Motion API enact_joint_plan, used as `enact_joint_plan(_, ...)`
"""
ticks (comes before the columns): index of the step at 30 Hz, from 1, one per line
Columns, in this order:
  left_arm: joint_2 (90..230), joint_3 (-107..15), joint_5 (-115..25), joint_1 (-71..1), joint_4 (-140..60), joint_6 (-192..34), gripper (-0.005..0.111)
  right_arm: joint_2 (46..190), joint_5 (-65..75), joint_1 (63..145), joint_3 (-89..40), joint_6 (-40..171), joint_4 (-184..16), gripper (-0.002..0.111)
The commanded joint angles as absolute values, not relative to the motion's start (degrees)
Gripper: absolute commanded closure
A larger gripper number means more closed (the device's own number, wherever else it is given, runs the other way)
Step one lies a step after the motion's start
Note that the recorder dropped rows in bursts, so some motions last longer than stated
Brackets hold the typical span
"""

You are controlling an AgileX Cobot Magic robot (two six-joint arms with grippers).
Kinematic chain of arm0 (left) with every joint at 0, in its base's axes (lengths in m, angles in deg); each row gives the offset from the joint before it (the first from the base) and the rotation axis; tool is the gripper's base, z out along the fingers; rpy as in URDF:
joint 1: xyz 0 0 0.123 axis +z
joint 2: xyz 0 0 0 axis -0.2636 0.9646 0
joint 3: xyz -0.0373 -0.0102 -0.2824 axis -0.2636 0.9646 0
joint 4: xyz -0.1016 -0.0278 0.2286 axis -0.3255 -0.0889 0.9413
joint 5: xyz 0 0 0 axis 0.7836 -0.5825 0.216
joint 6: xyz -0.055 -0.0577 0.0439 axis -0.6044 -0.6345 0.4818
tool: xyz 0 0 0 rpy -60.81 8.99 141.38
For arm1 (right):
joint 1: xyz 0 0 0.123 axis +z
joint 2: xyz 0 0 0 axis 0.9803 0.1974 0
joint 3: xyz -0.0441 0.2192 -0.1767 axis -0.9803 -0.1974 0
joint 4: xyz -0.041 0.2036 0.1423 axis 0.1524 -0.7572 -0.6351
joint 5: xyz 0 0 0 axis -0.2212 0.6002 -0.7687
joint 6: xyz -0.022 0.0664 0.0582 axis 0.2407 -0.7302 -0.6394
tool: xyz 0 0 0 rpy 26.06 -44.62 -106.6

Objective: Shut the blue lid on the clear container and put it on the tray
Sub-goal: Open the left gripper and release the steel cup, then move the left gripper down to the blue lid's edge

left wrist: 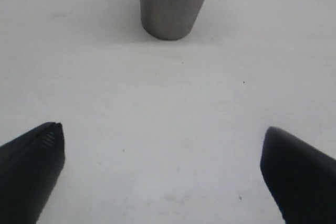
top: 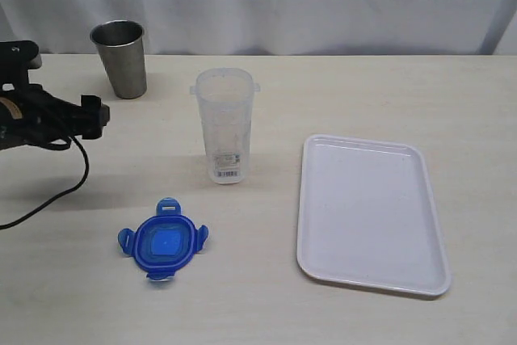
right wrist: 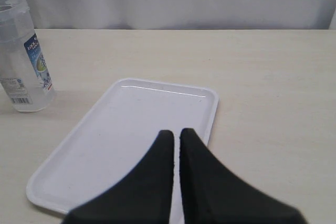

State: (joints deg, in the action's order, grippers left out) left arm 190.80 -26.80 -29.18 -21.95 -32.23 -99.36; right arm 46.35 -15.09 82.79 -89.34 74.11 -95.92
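The blue lid [top: 164, 240] lies flat on the near left of the tabletop [top: 404, 94], its four flaps splayed outward. It looks like thin, stiff, light plastic. Lying so low, it is probably best pinched across its rim between two flaps. The clear container [top: 225, 123] stands upright and open near the middle, well apart from the lid and to the left of the tray [top: 371, 216]. It seems empty, so I judge it light. It is tall and narrow enough to tip easily, and its smooth walls may slip. A hold across its body around mid-height looks safest. The tray rests flat on the right and is bare.

The left end effector [left wrist: 163, 135] is released, its fingers spread wide over bare tabletop, with the steel cup [top: 121, 58] just beyond it at the far left. The right end effector [right wrist: 176, 135] is clenched on nothing, short of the tray's near end.

Count: one lid, one container, one tray, one steel cup, two end effectors.
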Motion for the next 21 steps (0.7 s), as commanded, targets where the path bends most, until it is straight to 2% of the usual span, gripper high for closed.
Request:
enact_joint_plan(1, 188.1, -23.7, -32.8, -22.0, -23.3, -110.1, 0.002, 46.1, -15.2, 82.5, -89.5, 74.4, -95.4, 0.104)
enact_joint_plan(8, 188.1, -22.6, -41.0, -23.4, -21.3, -114.2, 0.002, 46.1, -15.2, 82.5, -89.5, 74.4, -95.4, 0.104)
enact_joint_plan(13, 188.0, -22.6, -46.5, -27.7, -21.0, -114.3, 0.002, 46.1, -15.2, 82.5, -89.5, 74.4, -95.4, 0.104)
enact_joint_plan(21, 188.0, -22.7, -47.0, -33.9, -23.1, -114.8, 0.002, 46.1, -15.2, 82.5, -89.5, 74.4, -95.4, 0.104)
